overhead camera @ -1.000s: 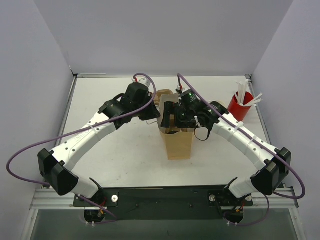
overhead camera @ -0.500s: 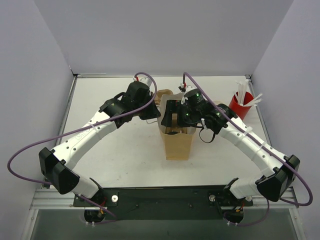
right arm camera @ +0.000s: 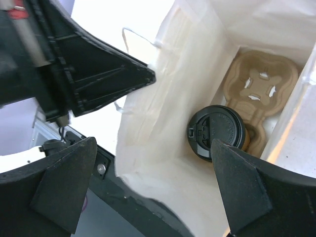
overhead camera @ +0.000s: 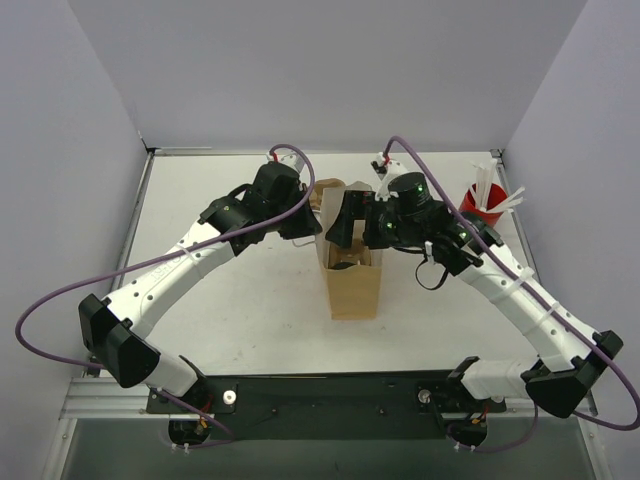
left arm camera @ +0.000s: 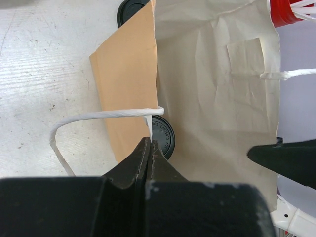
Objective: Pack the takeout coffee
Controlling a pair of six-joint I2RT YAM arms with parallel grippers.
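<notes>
right pincer point(right arm camera: 153, 160) has risen; takeout coffee point(right arm camera: 216, 132) sits inside bag point(right arm camera: 148, 116).

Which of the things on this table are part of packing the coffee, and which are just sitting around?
Part of the job:
- brown kraft-paper cup with black lid
- moulded pulp cup carrier holding it
- brown paper bag with white handles, rim pinched by the left fingers
- open right fingers above it

Just lying about:
- red cup holding white straws
</notes>
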